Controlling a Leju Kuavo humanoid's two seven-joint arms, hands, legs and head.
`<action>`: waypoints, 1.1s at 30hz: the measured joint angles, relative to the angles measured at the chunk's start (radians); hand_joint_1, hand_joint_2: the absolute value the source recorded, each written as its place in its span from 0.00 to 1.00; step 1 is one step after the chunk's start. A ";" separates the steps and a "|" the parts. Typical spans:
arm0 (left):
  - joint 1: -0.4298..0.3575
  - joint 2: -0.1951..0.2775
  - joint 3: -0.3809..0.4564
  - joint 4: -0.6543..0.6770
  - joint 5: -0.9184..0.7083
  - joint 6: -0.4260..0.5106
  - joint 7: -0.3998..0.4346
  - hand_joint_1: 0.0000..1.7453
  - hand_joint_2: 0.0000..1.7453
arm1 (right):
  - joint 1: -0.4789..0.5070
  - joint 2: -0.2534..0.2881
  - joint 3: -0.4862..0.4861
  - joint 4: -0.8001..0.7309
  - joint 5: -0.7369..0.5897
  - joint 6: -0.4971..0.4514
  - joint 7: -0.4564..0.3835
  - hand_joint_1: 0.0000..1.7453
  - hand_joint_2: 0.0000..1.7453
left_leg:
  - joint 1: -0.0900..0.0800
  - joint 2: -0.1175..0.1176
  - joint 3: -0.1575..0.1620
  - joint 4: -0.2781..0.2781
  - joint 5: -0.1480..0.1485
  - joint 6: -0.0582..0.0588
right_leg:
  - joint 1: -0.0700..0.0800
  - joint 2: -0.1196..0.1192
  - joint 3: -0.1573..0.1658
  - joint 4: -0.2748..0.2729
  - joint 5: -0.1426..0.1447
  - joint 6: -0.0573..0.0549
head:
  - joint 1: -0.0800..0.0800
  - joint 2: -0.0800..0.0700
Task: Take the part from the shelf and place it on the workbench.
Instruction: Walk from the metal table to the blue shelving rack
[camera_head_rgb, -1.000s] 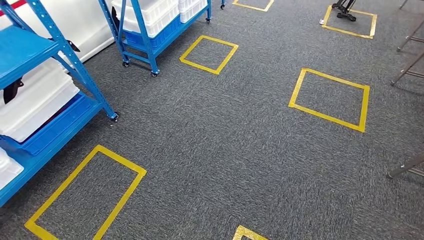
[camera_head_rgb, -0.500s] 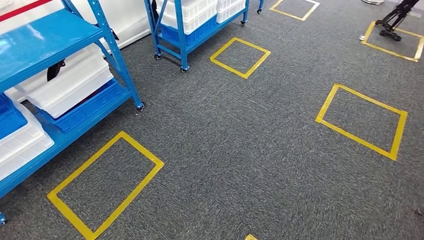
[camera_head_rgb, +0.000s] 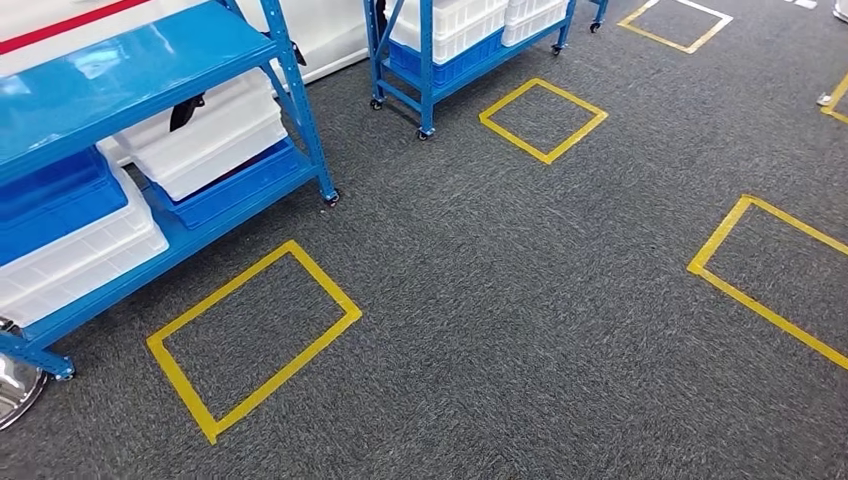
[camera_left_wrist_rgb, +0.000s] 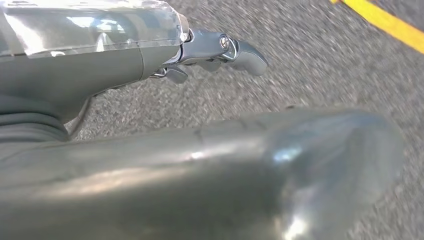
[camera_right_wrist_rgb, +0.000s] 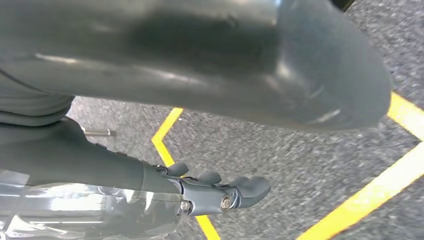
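Your left hand (camera_left_wrist_rgb: 220, 50) hung over the carpet (camera_left_wrist_rgb: 320, 55) with its fingers (camera_left_wrist_rgb: 247, 52) lying loosely together and holding nothing. The right hand (camera_right_wrist_rgb: 220, 192) hung the same way, fingers (camera_right_wrist_rgb: 250, 187) side by side and bare, above yellow tape (camera_right_wrist_rgb: 165, 132).

You could not see the part. By my guess it sat in 1 of the white bins (camera_head_rgb: 205, 135) on the shelf (camera_head_rgb: 120, 70) at your left, so I could not judge its weight, stiffness or where to grip it. The bins looked like rigid plastic, best taken by the rim if you needed to lift 1.

The head view gave you the shelf, a second rack (camera_head_rgb: 440, 45) and the taped squares (camera_head_rgb: 255, 335). The wrist views gave you the hands and the carpet just beneath them.
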 joint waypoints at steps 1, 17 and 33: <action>-0.001 0.004 0.000 0.000 0.005 0.001 0.000 0.00 0.00 | -0.001 0.000 0.000 0.002 -0.004 -0.001 -0.005 0.00 0.00 | -0.003 0.013 0.028 -0.054 0.016 0.006 | 0.002 -0.009 0.001 0.002 -0.002 0.005 | 0.001 0.000; -0.010 0.012 0.021 0.010 0.060 -0.010 -0.019 0.00 0.00 | -0.012 -0.003 -0.003 0.019 -0.017 -0.001 -0.019 0.00 0.00 | 0.001 -0.125 0.037 -0.095 0.036 0.031 | -0.010 0.147 -0.014 0.021 0.005 0.031 | 0.004 0.000; -0.019 0.025 0.022 0.017 0.037 -0.027 -0.039 0.00 0.00 | -0.014 -0.002 0.001 0.031 0.013 0.002 0.001 0.00 0.00 | -0.012 0.032 0.028 -0.082 0.034 0.018 | 0.008 -0.019 0.011 0.005 -0.012 0.006 | 0.000 0.000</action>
